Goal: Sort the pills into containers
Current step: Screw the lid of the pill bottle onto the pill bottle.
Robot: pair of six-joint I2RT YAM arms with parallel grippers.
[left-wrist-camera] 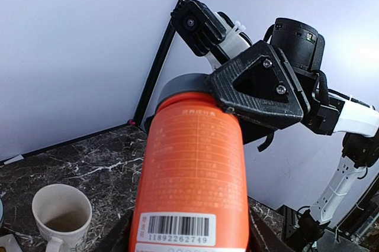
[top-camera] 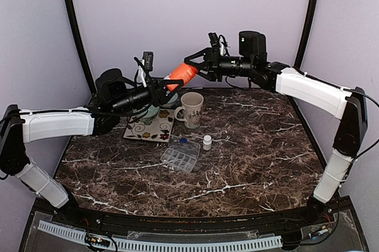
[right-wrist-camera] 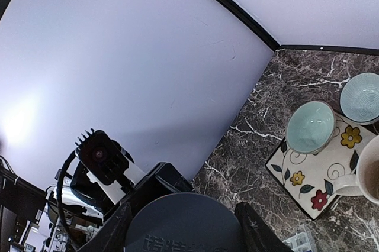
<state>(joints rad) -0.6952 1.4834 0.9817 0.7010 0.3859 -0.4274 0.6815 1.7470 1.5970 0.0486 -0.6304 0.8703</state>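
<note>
The orange pill bottle hangs above the desk, its body clamped in the left pincer. Its long axis rises rightward into the right pincer, whose jaws close round the grey cap. Only the left wrist view shows the barcode label, and only the top view shows the whole pill organiser below.

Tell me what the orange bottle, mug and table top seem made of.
The orange bottle looks like plastic: semi-gloss, soft sheen, text printed on it. The mug is likely glazed ceramic: cream, thick rounded rim. The table top shows dark marble with white veins; real stone or printed laminate, I cannot tell.
</note>
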